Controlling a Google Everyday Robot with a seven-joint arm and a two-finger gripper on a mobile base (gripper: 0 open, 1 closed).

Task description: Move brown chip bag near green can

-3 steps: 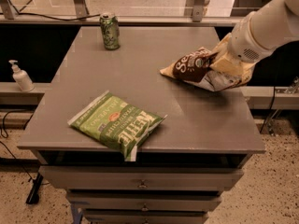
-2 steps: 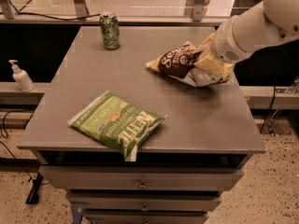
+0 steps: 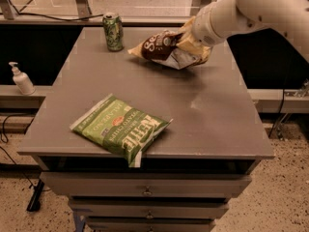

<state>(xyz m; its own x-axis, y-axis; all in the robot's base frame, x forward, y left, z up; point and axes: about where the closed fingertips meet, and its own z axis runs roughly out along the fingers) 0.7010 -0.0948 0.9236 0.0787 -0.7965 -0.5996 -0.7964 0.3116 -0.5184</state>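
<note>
- Jaws-wise, clamped on the cream end of the brown chip bag (image 3: 161, 45), judging by how it hangs from the gripper (image 3: 195, 51) (grip itself mostly hidden behind crumpled foil).
- Carried leftward and toward the back of the table (image 3: 207, 105) over the last second, from the right edge to just right of the green can (image 3: 113, 31).
- Held slightly off the surface, brown tip pointing at the can, near but apart.
- Probably almost done: only lowering and letting go left, without nudging the can.
- Untouched throughout: green chip bag (image 3: 120, 128) at the front.
</note>
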